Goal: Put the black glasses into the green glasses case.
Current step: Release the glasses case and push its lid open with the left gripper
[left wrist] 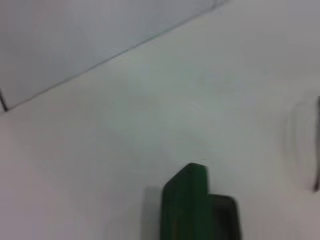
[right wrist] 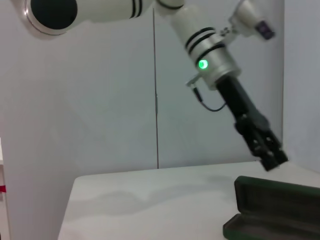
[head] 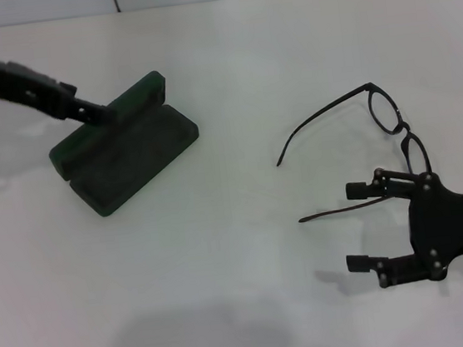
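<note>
Black glasses (head: pixel 380 123) just beyond the open right gripper (head: pixel 356 226).

- White counter (head: pixel 245 289), matte, fills most of the head view; soft grey shadows on it, esp. near front edge & far left.
- Back wall (right wrist: pixel 115 125) pale grey-white panels w/ thin dark vertical seam (right wrist: pixel 156 100); seams also show along counter's far edge.
- Counter's left edge visible from right wrist view, w/ a white strip beyond.
- Light even, diffuse.
</note>
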You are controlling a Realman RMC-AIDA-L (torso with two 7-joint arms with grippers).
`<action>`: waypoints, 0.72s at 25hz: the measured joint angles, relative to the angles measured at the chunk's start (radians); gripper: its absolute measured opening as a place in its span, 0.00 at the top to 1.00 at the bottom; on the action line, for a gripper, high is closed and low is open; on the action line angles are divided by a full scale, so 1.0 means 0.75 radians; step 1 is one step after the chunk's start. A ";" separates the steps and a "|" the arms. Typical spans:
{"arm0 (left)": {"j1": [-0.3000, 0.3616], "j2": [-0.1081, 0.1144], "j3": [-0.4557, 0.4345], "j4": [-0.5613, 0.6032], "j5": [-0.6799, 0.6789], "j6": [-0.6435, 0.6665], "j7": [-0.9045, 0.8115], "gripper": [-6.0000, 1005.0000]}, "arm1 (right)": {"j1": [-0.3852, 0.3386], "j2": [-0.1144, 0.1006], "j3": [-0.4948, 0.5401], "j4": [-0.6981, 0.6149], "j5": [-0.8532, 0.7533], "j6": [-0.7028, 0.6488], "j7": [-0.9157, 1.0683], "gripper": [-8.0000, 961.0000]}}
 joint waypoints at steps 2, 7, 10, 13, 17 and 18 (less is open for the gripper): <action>-0.038 -0.013 0.056 -0.003 0.053 -0.034 -0.022 0.19 | -0.001 0.001 0.000 -0.001 -0.001 -0.001 0.001 0.09; -0.132 -0.038 0.198 -0.068 0.156 -0.119 -0.081 0.20 | -0.007 0.002 0.000 0.001 -0.002 0.000 0.001 0.09; -0.172 -0.045 0.227 -0.137 0.214 -0.157 -0.093 0.21 | -0.007 0.004 0.000 0.003 -0.002 0.001 0.002 0.09; -0.195 -0.047 0.228 -0.180 0.236 -0.172 -0.090 0.21 | -0.005 0.004 0.000 0.008 -0.003 0.002 0.002 0.09; -0.196 -0.049 0.259 -0.184 0.240 -0.180 -0.087 0.23 | -0.004 0.005 0.000 0.011 -0.003 0.006 0.002 0.09; -0.195 -0.049 0.270 -0.184 0.240 -0.184 -0.089 0.23 | -0.004 0.005 0.000 0.012 -0.003 0.006 0.002 0.09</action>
